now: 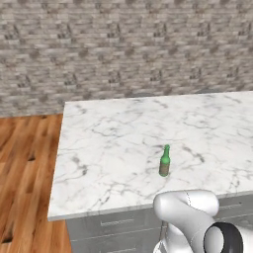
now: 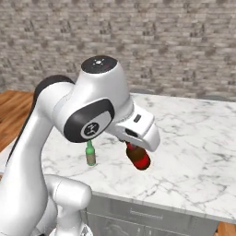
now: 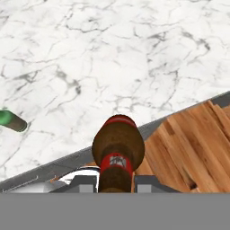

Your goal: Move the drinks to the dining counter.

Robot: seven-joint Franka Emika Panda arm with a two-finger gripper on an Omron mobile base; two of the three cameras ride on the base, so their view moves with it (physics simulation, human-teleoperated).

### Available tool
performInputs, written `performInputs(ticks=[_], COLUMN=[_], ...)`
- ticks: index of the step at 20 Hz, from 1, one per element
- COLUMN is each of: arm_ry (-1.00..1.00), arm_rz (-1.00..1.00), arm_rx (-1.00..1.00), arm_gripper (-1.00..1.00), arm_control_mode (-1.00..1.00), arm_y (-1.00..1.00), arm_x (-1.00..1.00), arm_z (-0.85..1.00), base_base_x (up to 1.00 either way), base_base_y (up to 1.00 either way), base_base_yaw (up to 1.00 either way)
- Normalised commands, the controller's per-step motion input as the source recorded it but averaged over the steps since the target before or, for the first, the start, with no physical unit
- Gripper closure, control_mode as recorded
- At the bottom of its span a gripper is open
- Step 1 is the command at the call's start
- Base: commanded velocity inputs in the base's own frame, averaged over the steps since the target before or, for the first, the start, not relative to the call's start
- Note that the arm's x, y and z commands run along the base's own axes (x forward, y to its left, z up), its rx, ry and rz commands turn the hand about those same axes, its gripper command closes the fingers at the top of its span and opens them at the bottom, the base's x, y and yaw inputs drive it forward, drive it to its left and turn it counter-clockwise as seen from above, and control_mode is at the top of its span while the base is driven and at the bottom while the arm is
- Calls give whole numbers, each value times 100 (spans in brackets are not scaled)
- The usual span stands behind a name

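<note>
Gripper fingers clamped on neck of red-brown beer bottle — bottle sticks out past fingertips; green glass bottle left of them on dining counter.

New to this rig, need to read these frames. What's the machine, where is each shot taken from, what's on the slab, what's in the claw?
It is a rendered kitchen. The machine is a white robot arm with dark joints on a driving base. Two pictures come from cameras on the base, behind the arm on its left and its right, looking forward over the dining counter, a white marble slab on grey drawer fronts. The third comes from a camera on the hand, looking along the gripper.

A green glass bottle stands upright on the marble near the front edge. The gripper is shut on a red-brown beer bottle, tilted and held above the counter's front edge. A brick wall stands behind and wooden floor lies beside the counter.
</note>
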Motion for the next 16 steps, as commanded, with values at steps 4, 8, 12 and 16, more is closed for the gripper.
performInputs(ticks=[4,8,12,16], arm_ry=[3,12,14,6], arm_rz=[0,-5,-2,0], arm_rx=[-5,-4,-3,0], arm_gripper=[100,100,100,100], arm_control_mode=[-100,-100,-100,-100], arm_y=[13,28,16,9], arm_x=[54,71,73,54], arm_z=[0,-8,0,-14], base_base_x=[0,0,0,0], base_base_y=[0,0,0,0], base_base_yaw=[0,0,0,0])
